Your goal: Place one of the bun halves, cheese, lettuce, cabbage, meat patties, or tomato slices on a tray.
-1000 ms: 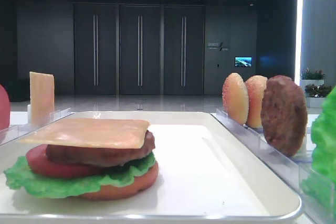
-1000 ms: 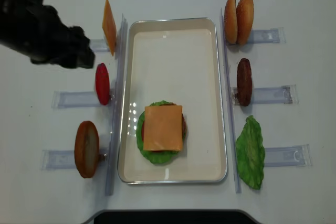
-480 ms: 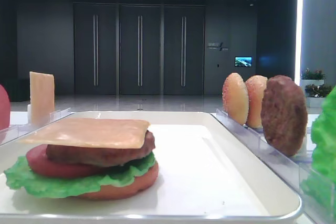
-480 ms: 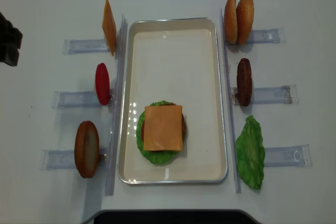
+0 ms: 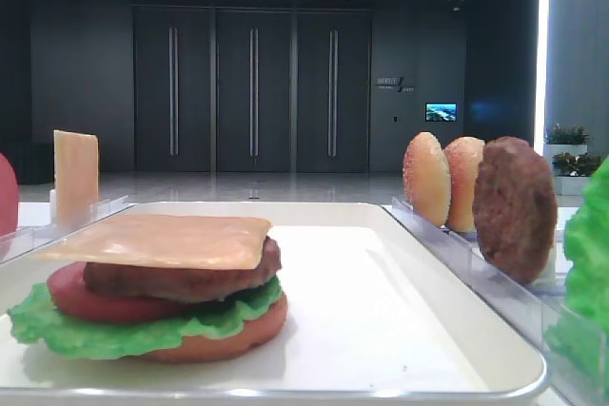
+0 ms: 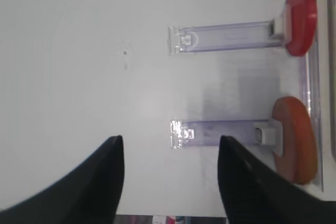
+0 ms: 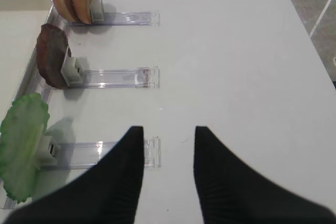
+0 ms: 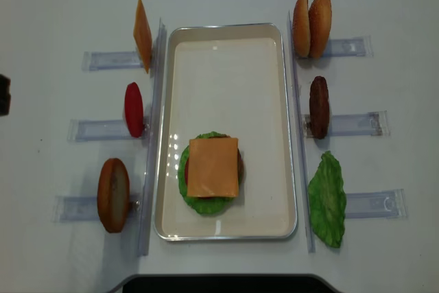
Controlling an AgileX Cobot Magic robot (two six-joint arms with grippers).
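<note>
Left gripper has been pulled back off the left edge, jaws spread, empty — cheese left topping the stack on the tray — placement judged done.

Cheese atop stack in tray, holders either side.

Small wall sign in background, lettering too blurred to read

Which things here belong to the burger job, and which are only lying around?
Job: tray, cheese, spare cheese slice, bun halves, meat patty, lettuce, tomato slice.
Lying about: clear holder strips, white table.
</note>
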